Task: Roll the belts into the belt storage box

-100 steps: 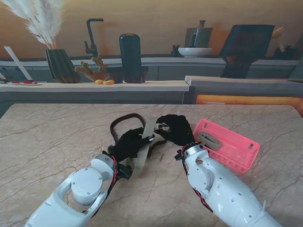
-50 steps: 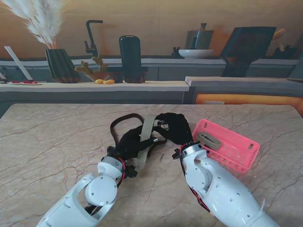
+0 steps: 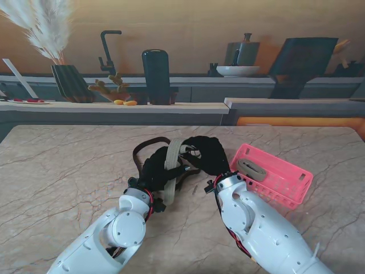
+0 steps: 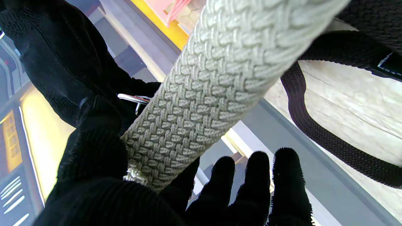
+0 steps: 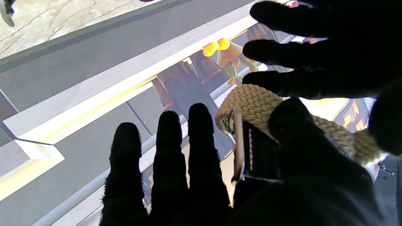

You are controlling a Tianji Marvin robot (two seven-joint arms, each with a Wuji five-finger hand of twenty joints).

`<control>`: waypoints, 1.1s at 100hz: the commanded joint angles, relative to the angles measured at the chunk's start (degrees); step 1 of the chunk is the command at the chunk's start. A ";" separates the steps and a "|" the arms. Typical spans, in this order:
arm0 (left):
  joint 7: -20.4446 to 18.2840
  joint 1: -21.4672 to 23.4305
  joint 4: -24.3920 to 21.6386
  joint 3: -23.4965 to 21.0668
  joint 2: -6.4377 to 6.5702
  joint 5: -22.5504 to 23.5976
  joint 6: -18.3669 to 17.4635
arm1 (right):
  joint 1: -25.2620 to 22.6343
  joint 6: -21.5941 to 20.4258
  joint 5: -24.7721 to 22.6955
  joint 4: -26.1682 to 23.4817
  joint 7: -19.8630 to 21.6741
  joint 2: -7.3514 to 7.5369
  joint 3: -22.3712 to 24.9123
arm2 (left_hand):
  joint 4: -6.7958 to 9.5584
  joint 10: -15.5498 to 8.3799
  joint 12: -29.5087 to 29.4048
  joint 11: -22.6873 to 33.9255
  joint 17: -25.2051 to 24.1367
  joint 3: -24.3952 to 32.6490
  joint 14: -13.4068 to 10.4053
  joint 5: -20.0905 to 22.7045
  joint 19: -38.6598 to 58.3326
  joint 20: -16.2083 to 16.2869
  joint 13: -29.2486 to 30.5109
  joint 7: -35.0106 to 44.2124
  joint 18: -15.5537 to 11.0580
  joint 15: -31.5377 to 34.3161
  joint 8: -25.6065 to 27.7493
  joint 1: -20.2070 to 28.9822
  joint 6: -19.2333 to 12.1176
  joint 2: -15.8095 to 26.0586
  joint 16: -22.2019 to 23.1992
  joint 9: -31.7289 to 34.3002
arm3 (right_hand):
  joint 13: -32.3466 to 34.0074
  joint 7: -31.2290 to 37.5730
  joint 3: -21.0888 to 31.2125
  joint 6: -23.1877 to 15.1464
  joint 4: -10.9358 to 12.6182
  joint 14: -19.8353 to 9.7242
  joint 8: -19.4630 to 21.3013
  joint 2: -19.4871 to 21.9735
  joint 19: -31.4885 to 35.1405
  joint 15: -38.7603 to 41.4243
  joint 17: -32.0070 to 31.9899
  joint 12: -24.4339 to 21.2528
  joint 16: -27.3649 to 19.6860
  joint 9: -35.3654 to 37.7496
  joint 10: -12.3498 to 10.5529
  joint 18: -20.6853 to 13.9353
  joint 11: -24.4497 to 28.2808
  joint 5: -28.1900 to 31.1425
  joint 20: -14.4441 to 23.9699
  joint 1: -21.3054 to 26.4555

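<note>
Since the earlier frame, the left hand [image 3: 155, 171] has been turned and moved sideways with the beige woven belt [image 3: 171, 162], on which it is clamped above the marble desk [image 3: 63, 165]. The buckle end is pinched by the right hand [image 3: 210, 155], and the pink storage box [image 3: 285, 180] with one rolled belt [image 3: 251, 169] is seen just right of it. A dark belt [image 3: 145, 148] lies looped beside the hands.

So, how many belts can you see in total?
3: a beige woven belt held between both hands, a dark belt looped on the table behind them, and a rolled belt in the pink box. Others may be hidden.
</note>
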 commanded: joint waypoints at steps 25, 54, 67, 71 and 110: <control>4.65 -1.47 3.63 1.31 -1.38 2.02 -3.40 | -1.02 -0.39 2.41 -1.31 1.58 -0.72 -0.31 | 2.73 -1.87 -4.67 -15.24 0.21 -1.00 -6.40 -10.42 -20.80 -11.82 -5.23 -11.62 -9.12 -14.16 -6.50 -3.47 -1.61 2.60 -5.93 -8.28 | 0.30 4.48 1.55 -6.79 2.60 -0.99 0.14 5.12 1.76 0.43 -0.42 0.47 0.30 -0.63 -0.41 -0.82 0.45 2.17 -1.36 2.88; 8.75 -3.50 7.34 2.63 -2.14 4.07 -8.48 | -1.50 -0.68 6.21 -2.24 5.95 -0.76 -0.79 | 2.62 -5.81 -6.98 -16.77 1.07 -1.25 -10.75 -10.92 -28.20 -14.99 -5.76 -14.25 -13.79 -17.35 -10.19 -6.44 -6.51 3.91 -4.90 -8.72 | 3.26 4.07 2.34 -6.73 2.46 -1.39 0.31 4.06 1.90 -0.08 1.04 0.16 0.20 3.80 -1.40 -0.80 -0.06 3.70 -1.60 2.45; 10.07 -3.95 8.17 2.86 -2.51 4.15 -10.01 | -1.71 -1.65 7.50 -2.68 8.43 -0.46 -1.00 | 2.59 -7.40 -6.75 -16.63 1.29 -1.36 -12.48 -11.00 -29.02 -15.31 -5.35 -14.33 -15.02 -17.24 -10.87 -7.54 -8.65 4.55 -5.01 -8.59 | 6.47 3.57 3.44 -6.73 2.10 -2.06 0.87 3.19 1.52 0.34 2.63 0.51 0.90 7.65 -2.14 -0.97 -0.37 5.12 -1.73 1.90; 10.17 -3.96 8.15 2.90 -2.58 3.97 -10.28 | -1.71 -2.03 7.71 -2.70 8.98 -0.38 -1.13 | 2.59 -7.81 -6.60 -16.55 1.29 -1.38 -12.87 -10.99 -29.33 -15.43 -5.20 -14.38 -15.18 -17.16 -11.12 -7.85 -9.09 4.68 -5.08 -8.52 | 7.33 3.05 4.59 -6.62 1.70 -2.32 1.53 2.78 1.27 0.35 3.12 1.12 1.62 8.72 -2.30 -0.95 -0.87 5.54 -1.55 1.31; 10.42 -4.80 9.52 3.72 -3.14 2.53 -11.46 | -1.72 -4.29 9.40 -3.16 9.03 -0.94 -2.40 | 3.07 -10.22 -0.19 -14.67 1.71 0.91 -14.84 -10.91 -22.69 -11.59 -3.22 -13.48 -16.43 -11.77 -9.80 -4.39 -10.91 6.00 -5.92 -7.80 | 9.76 2.35 6.03 -5.77 0.98 -2.59 2.66 2.52 0.92 2.81 4.34 3.17 4.06 12.39 -2.22 -0.85 0.32 5.98 -0.93 1.12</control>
